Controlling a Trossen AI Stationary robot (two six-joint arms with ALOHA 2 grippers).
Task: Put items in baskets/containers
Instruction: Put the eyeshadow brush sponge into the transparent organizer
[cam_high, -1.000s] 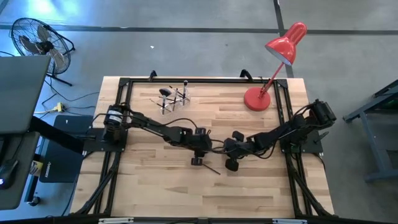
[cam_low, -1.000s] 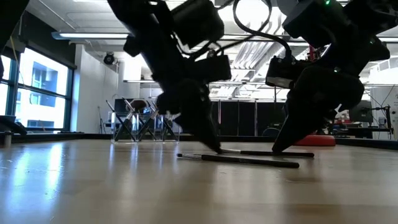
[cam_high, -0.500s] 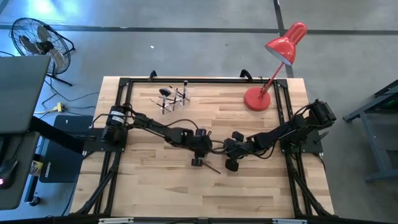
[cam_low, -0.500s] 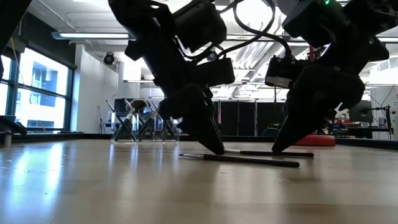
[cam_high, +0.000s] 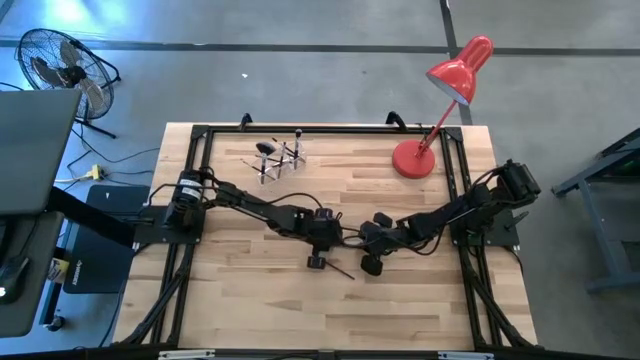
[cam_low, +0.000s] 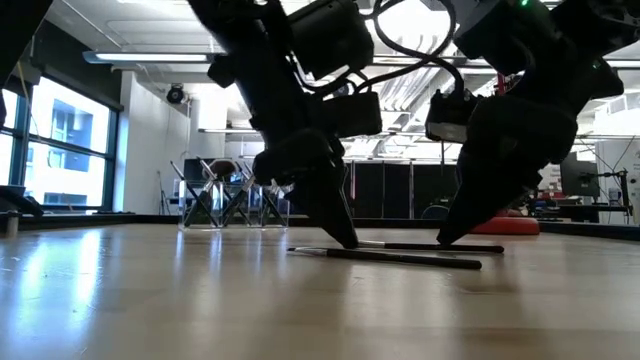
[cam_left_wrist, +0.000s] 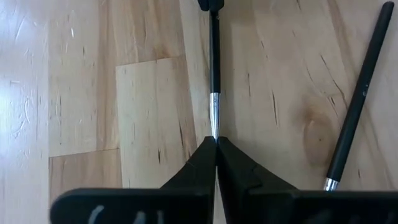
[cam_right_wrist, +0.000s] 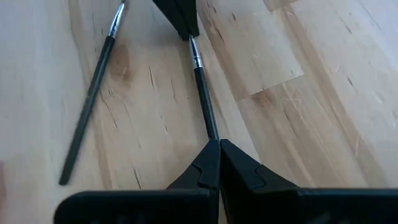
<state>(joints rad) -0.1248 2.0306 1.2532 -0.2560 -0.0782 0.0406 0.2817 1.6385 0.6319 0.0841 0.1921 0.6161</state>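
Left tool (cam_left_wrist: 216, 142) clamped on silver ferrule of slim black makeup brush (cam_left_wrist: 214, 74); right tool (cam_right_wrist: 219, 144) clamped on its opposite handle end. Brush light, stiff, slippery; pinch handle, spare bristles. Second black brush (cam_left_wrist: 354, 102) lies beside left tool.

A black brush (cam_left_wrist: 214, 56) with a silver collar and another black brush (cam_left_wrist: 356, 106) lie on the pale wooden table (cam_high: 420, 300), near a red lamp (cam_high: 445, 100).
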